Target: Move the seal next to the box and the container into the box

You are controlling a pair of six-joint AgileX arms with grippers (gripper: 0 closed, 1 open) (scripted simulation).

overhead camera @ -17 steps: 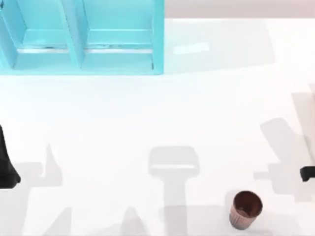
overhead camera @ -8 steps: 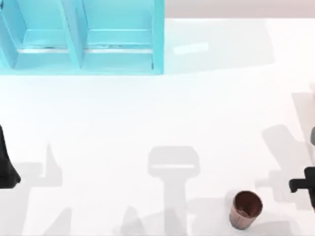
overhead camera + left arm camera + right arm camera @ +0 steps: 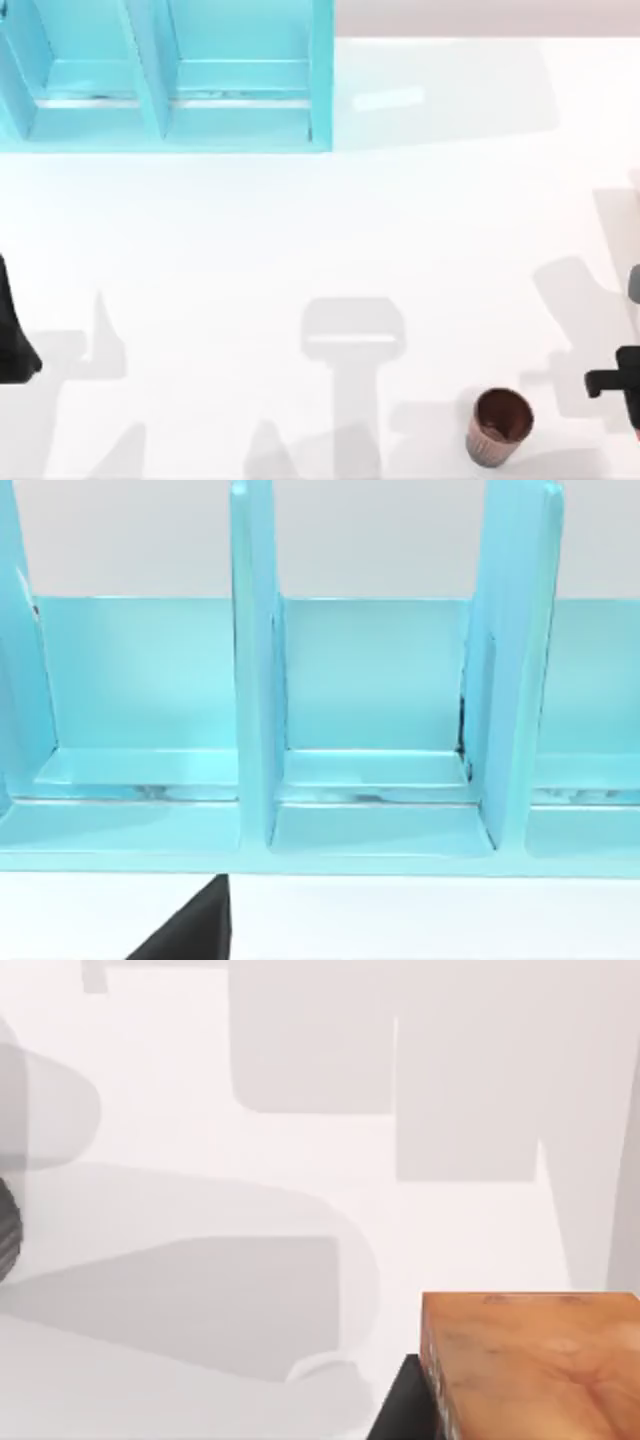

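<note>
Two AgileX arms sit at opposite edges of the white table [image 3: 300,230]. Whether the right gripper's [image 3: 612,380] fingers are clenched or released cannot be told; the gripper enters at about 4 o'clock in the top view, at the table's right edge. In the right wrist view the seal [image 3: 535,1365], a rust-orange mottled block, lies close under the camera against a dark part of the gripper; a grasp cannot be confirmed. The container [image 3: 498,427], a ribbed brown cup, stands upright at about 5 o'clock, near the right gripper but apart from it. The left arm [image 3: 15,330] is parked at 9 o'clock, finger state indeterminate. The turquoise box [image 3: 165,110], divided into compartments, occupies 11 o'clock.
</note>
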